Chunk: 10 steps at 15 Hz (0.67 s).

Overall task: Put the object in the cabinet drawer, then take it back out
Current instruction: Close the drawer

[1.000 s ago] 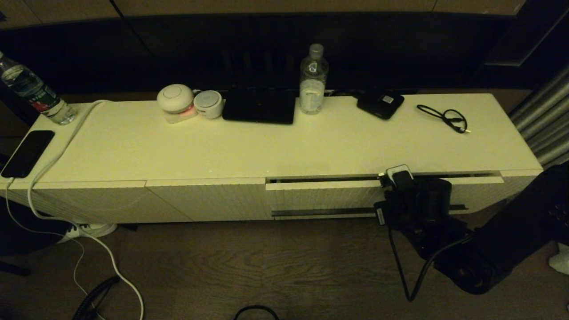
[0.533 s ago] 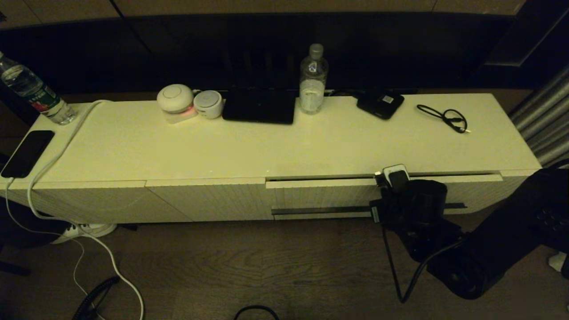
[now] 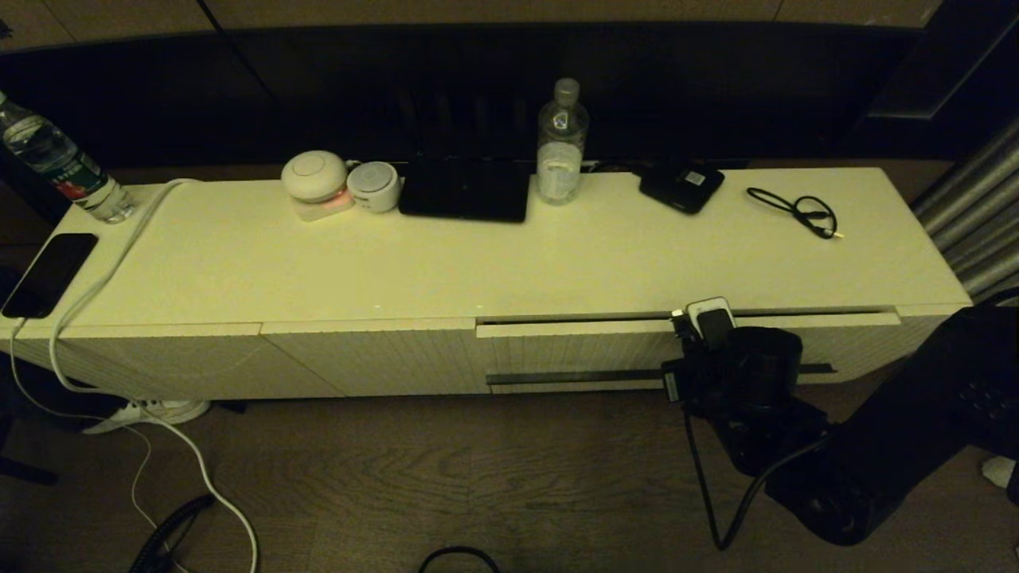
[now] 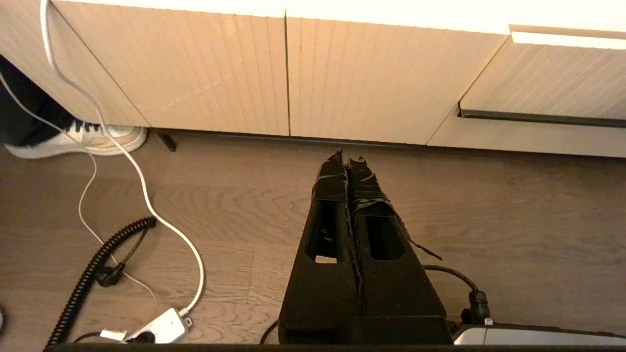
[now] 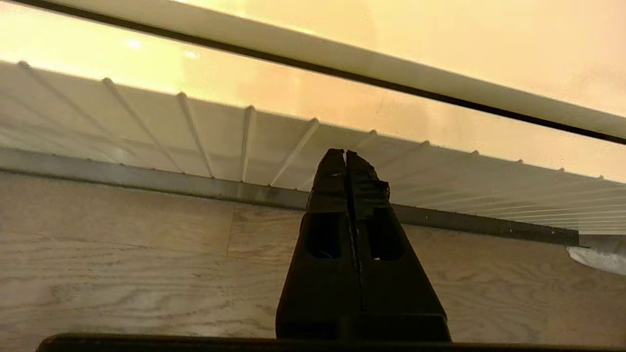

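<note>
The cabinet drawer (image 3: 581, 350) has a ribbed cream front and a long dark handle slot (image 3: 573, 377). It stands out a little, with a thin dark gap along its top. My right gripper (image 5: 346, 154) is shut and empty, its tips at the ribbed front (image 5: 440, 181) just above the slot. A flat black shape (image 3: 464, 191), as wide as a laptop, lies at the back of the cabinet top; I cannot tell whether it is the fabric garment. The drawer's inside is hidden. My left gripper (image 4: 348, 155) hangs shut over the floor before the left panels.
On the cabinet top (image 3: 557, 263) stand a water bottle (image 3: 561, 143), two round white devices (image 3: 314, 179), a small black box with a label (image 3: 681, 186) and a looped black cable (image 3: 800, 211). A phone (image 3: 48, 274) and a white cable (image 3: 87, 294) lie at the left end. Cords trail on the floor.
The drawer front has slid slightly inward and the gap along its top has narrowed. My right arm has moved forward with it. The left arm is still.
</note>
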Motion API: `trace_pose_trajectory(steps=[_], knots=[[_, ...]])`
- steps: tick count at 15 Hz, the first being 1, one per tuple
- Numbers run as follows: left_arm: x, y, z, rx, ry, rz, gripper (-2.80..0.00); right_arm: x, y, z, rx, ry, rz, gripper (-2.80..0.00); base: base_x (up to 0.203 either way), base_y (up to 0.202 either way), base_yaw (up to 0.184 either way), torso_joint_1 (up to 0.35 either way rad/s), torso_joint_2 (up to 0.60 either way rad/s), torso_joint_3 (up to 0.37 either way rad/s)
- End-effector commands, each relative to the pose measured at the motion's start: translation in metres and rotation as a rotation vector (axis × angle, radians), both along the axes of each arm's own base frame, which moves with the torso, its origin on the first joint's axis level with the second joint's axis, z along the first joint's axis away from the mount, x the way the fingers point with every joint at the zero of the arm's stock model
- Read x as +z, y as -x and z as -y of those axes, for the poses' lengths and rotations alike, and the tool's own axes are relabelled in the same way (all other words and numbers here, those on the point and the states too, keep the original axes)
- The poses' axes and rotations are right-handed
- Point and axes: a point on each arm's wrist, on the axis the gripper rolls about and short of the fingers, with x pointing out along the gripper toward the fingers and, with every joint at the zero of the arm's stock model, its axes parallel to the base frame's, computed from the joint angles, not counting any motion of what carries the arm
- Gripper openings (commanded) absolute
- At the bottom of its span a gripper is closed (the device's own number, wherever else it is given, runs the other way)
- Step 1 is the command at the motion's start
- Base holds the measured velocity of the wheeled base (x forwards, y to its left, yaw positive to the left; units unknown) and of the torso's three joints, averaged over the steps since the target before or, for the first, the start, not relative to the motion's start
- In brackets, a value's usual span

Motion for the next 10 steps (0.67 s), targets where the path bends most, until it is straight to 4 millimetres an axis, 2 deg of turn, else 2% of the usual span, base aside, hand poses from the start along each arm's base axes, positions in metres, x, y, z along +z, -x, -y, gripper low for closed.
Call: trace_pose_trajectory(steps=[1,10], knots=[[0.0,0.0,0.0,0.001,0.001,0.002,-2.8,-0.006,-0.002,-0.001,-0.009,-0.013,-0.007,-2.8,0.0,0.0,0.0,0.0,0.0,0.0],[0.0,0.0,0.0,0.001,0.001,0.002,-2.8,-0.02,-0.02,-0.006,-0.021,-0.032,0.007,-2.8,0.0,0.0,0.0,0.0,0.0,0.0]])
